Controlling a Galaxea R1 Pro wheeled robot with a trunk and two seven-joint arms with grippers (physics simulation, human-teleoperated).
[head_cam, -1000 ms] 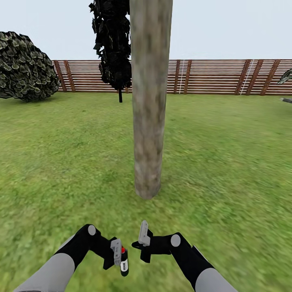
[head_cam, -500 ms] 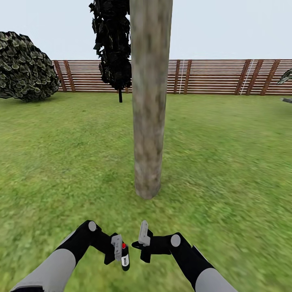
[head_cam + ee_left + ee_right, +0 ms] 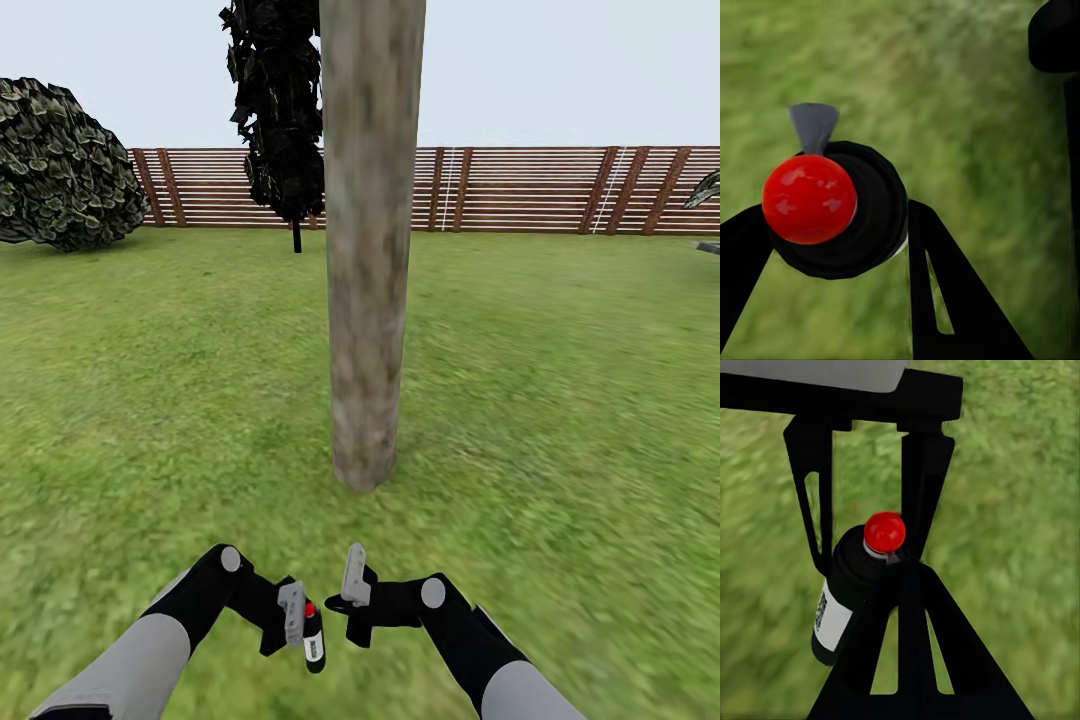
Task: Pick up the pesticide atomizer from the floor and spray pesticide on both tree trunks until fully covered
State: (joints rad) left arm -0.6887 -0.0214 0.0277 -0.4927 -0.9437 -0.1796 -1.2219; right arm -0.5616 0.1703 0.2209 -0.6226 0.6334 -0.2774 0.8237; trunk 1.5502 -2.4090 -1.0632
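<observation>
A thick mottled grey-brown tree trunk (image 3: 368, 300) rises from the grass floor (image 3: 550, 420) straight ahead in the head view. My left gripper (image 3: 300, 625) is shut on the pesticide atomizer (image 3: 313, 642), a small black bottle with a red cap and a white label. It hangs low over the lawn, short of the trunk's base. The left wrist view shows the atomizer's red cap (image 3: 808, 199) between my fingers (image 3: 945, 300). My right gripper (image 3: 352, 585) is shut and empty, just beside the atomizer (image 3: 844, 600). Pesticide is out of view.
A brown slat fence (image 3: 520, 190) closes the garden at the back. A thin-trunked dark-foliage tree (image 3: 280, 120) stands behind the trunk to the left, and a round bush (image 3: 60, 165) sits at far left. Open lawn lies on both sides of the trunk.
My left arm has shifted slightly up and to the right with the atomizer, closer to the right gripper. The right arm and the view have stayed put.
</observation>
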